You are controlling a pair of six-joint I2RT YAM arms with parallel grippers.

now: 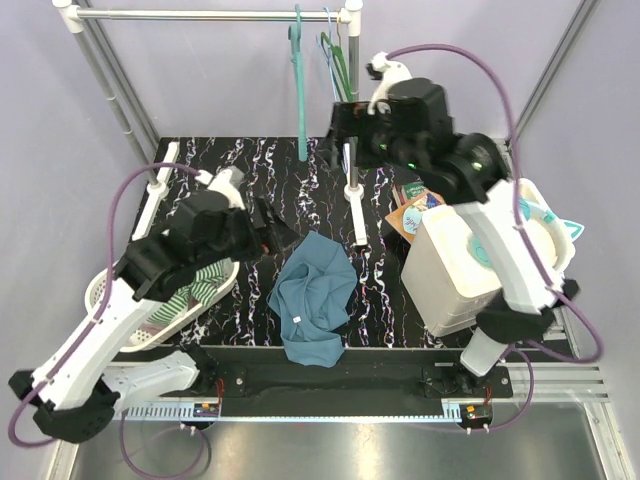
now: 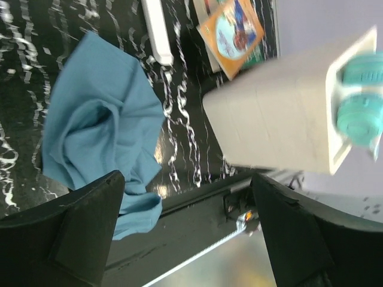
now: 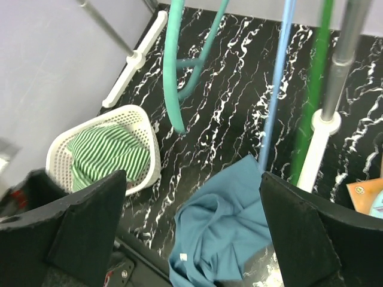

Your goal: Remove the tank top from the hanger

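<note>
I am observing a white basket (image 3: 140, 119) sitting low and to the left of the right gripper (image 3: 192, 176), on the black marbled table (image 1: 250, 160). A green-striped garment (image 3: 105, 154) is lying inside it. A white box (image 2: 275, 125) is standing to the right of the left gripper (image 2: 185, 179), carrying a round teal fitting (image 2: 359, 101). An orange card (image 2: 230, 33) is lying just beyond that box. A metal rail (image 1: 215, 14) is spanning the far side, beyond the right gripper.
</note>
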